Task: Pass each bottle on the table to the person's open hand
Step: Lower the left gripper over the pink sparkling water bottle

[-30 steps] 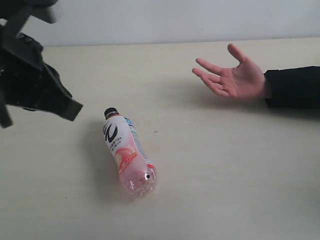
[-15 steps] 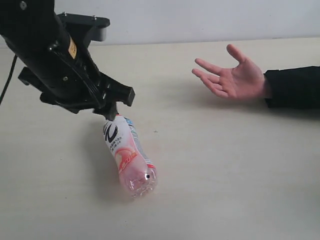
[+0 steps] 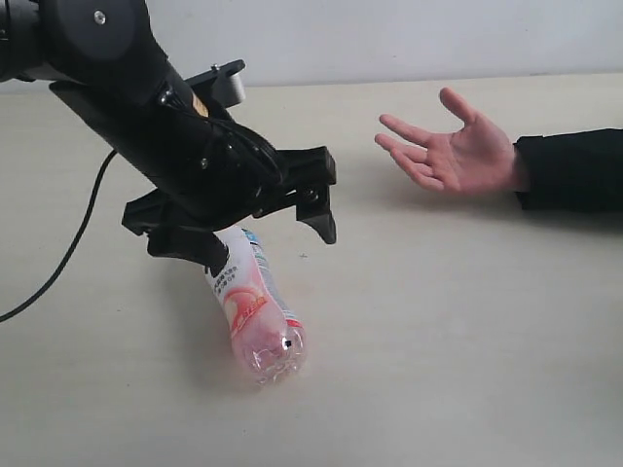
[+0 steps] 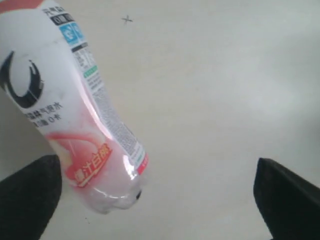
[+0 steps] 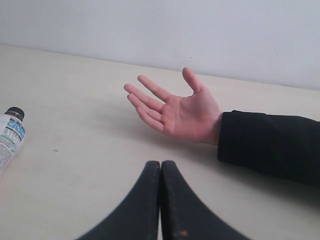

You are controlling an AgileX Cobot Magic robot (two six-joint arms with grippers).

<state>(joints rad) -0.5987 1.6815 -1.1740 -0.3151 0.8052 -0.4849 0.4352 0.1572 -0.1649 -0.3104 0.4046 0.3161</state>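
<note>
— Lower and farther right than half a second ago, the left gripper (image 3: 271, 245) now hangs over the bottle's (image 3: 255, 316) top end; the bottle itself has not shifted.

— Its jaws?

— Wide apart and holding nothing. In the exterior view the bottle lies on the table (image 3: 438, 341), its base sticking out past the jaws. The hand (image 3: 458, 156) waits palm up, well beyond the far finger.

— And the left wrist view?

— The bottle (image 4: 75, 115) sits between the jaws, close by one finger (image 4: 27, 200) and well apart from the other. Whether it touches, I cannot tell.

— Right wrist view?

— The right gripper (image 5: 161, 165) has its jaws pressed together, empty. The hand (image 5: 187, 117) lies straight ahead of them, the bottle (image 5: 10, 132) far off to one side.
</note>
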